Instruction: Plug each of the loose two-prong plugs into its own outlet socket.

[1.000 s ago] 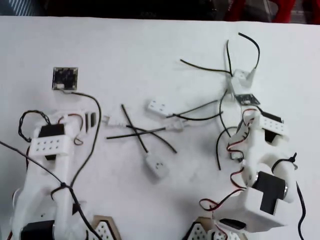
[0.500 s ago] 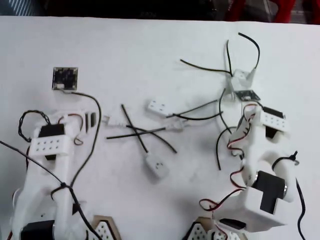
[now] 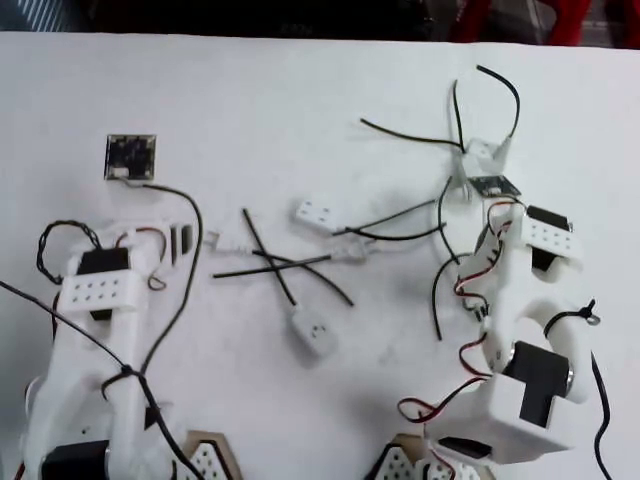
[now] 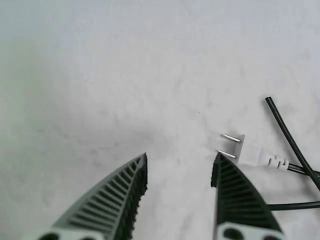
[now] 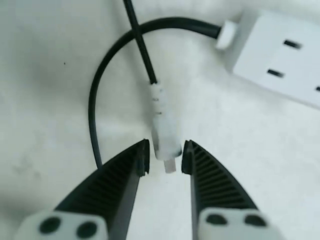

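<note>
A white two-prong plug on a black cord lies on the table just beside one finger of my left gripper, which is open and holds nothing. From above, that gripper sits next to the plug. My right gripper is open by a narrow gap, with a second white plug lying between its fingertips, prongs toward the wrist. A white outlet socket lies just beyond it, at the far right of the table. Two more sockets and another plug lie mid-table.
Black cords cross in the middle of the white table and loop around the far right socket. A small dark circuit board at the far left is my left arm's wrist camera. The far side of the table is bare.
My right arm has pushed forward toward the far right socket, bringing its fingers around the plug there. The left arm has stayed still.
</note>
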Action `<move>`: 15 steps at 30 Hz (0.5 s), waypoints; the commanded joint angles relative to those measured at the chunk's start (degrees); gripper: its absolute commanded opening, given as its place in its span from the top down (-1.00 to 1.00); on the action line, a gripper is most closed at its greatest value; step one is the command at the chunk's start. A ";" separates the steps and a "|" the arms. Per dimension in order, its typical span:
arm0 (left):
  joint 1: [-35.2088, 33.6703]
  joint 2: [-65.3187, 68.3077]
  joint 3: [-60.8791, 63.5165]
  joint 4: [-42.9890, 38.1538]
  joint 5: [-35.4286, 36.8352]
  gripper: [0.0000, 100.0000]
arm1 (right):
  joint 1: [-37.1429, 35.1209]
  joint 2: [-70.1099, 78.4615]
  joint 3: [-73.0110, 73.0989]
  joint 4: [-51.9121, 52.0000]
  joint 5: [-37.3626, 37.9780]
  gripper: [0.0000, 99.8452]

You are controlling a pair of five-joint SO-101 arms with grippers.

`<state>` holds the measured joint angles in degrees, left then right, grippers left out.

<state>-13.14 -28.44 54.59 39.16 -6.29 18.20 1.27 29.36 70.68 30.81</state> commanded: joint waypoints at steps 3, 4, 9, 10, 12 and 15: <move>-0.48 -1.71 -0.35 -1.05 0.09 0.57 | -0.84 -0.22 -0.79 0.66 -0.26 0.77; -0.48 -1.71 -0.35 -1.05 0.09 0.57 | -1.10 -0.22 -0.79 0.66 -0.18 0.77; -0.48 -1.71 -0.35 -1.05 0.09 0.57 | -2.24 -0.22 -0.79 0.40 -0.35 0.78; -0.48 -1.71 -0.35 -1.05 0.09 0.57 | -2.33 -0.22 -0.79 0.40 -0.35 0.78; -0.48 -1.71 -0.35 -1.05 0.09 0.57 | -2.33 -0.13 -0.79 0.40 -0.09 0.78; -0.48 -1.71 -0.35 -1.05 0.09 0.57 | -1.98 -0.13 -0.79 0.40 0.00 0.78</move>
<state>-13.14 -28.44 54.59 39.16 -6.29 16.35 1.27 29.36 70.77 30.81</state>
